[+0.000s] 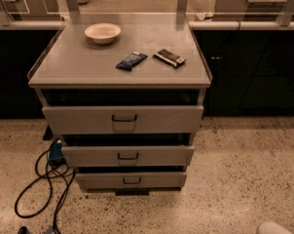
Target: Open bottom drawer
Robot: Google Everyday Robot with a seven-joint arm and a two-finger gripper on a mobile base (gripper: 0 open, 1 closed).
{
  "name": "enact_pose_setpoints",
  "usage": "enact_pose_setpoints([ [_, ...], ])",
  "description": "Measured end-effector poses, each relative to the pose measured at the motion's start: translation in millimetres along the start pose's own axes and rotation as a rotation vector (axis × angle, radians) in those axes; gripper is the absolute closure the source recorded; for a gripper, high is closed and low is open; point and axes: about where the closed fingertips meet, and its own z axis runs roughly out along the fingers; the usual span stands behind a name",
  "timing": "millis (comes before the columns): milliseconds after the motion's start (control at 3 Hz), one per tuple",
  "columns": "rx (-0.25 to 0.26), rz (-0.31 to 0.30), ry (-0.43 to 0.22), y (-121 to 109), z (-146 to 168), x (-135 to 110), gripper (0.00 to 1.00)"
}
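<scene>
The grey cabinet [119, 77] stands in the middle of the camera view with three drawers. The bottom drawer [156, 180] is the lowest and has the narrowest front, with a small dark wire handle [132, 181]. A dark gap shows above its front, under the middle drawer [161, 156]. The top drawer [161, 119] has the tallest front. Only a white rounded part of my arm [275, 227] shows at the bottom right edge, low over the floor and well to the right of the bottom drawer. The gripper itself is out of view.
On the cabinet top lie a cream bowl [102, 32], a dark blue snack packet [131, 61] and a brown snack bar [169, 57]. Black cables [40, 186] loop on the speckled floor at the cabinet's left. Dark counters flank the cabinet on both sides.
</scene>
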Motion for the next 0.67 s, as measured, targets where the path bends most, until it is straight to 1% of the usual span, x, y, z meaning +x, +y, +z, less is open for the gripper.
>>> enact_pose_setpoints([
  [333,-0.012,-0.009,-0.087,0.5,10.2,7.7,0.0],
  [667,0.026,-0.061,-0.294,-10.9,25.8,0.5,0.0],
])
